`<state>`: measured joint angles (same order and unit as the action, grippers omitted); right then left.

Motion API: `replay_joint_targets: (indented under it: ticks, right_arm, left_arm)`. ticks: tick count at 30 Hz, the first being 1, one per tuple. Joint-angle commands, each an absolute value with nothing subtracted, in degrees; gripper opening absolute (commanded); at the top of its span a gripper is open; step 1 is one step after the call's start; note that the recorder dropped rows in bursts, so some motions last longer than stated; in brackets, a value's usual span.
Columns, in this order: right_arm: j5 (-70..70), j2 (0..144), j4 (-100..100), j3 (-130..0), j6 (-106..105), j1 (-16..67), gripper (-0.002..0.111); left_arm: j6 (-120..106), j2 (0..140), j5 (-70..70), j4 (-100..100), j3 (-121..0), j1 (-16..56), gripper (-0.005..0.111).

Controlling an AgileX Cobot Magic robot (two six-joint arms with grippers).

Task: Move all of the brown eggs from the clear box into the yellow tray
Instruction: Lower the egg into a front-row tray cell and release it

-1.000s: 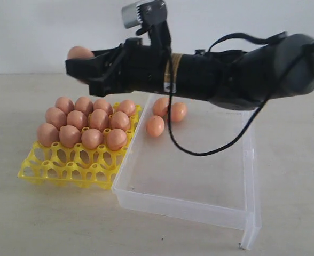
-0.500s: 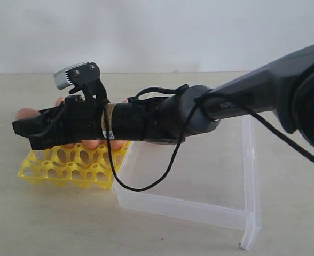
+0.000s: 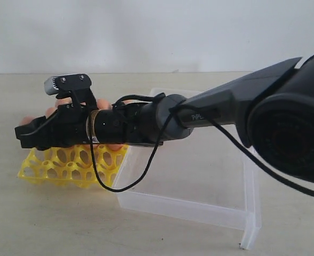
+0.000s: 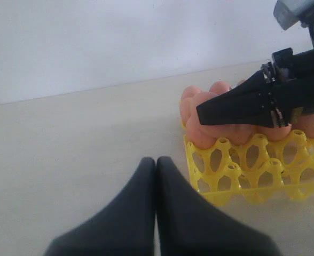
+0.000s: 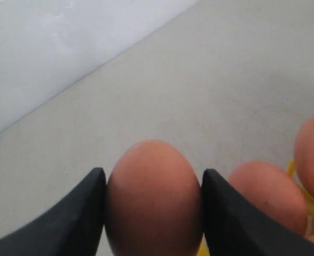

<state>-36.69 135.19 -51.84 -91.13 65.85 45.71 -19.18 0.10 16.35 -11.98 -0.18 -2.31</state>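
Observation:
My right gripper (image 3: 24, 132) reaches across from the right and hangs low over the left part of the yellow tray (image 3: 66, 166). It is shut on one brown egg (image 5: 152, 197), whose top shows in the exterior view (image 3: 28, 119). The right gripper (image 5: 152, 173) has a black finger on each side of that egg. More brown eggs (image 4: 199, 134) fill the tray's (image 4: 253, 173) far cups, mostly hidden behind the arm in the exterior view. The clear box (image 3: 199, 200) lies right of the tray, its far end hidden by the arm. My left gripper (image 4: 156, 161) is shut and empty, held above the table short of the tray.
The right arm's forearm (image 3: 146, 124) and a looping black cable (image 3: 119, 186) lie across the tray and the box's near-left corner. The tray's front row of cups (image 3: 45, 169) holds no eggs. A pale wall stands behind the beige table (image 4: 66, 149).
The right gripper, carrying the egg, has swung left and come down from high above the tray's far side to just over its left part. The left gripper has not moved.

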Motion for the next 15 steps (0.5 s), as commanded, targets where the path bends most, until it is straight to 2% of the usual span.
replay_joint_targets:
  ticks: [1, 5, 10, 15]
  right_arm:
    - [-35.1, 137.8, -56.1, -95.5, 72.4, 45.9, 0.0]
    - [-33.1, 138.6, -62.5, -97.1, 76.8, 46.1, 0.0]
    - [-30.9, 138.6, -66.6, -97.2, 71.5, 48.3, 0.0]
    - [-23.2, 138.6, -66.7, -97.2, 69.5, 49.2, 0.0]
  left_arm:
    - [-18.6, 0.0, 16.3, -12.1, 0.0, -2.1, -0.004]
    - [-18.6, 0.0, 16.3, -12.1, 0.0, -2.1, -0.004]
    - [-18.6, 0.0, 16.3, -12.1, 0.0, -2.1, -0.004]
    - [-18.6, 0.0, 16.3, -12.1, 0.0, -2.1, -0.004]
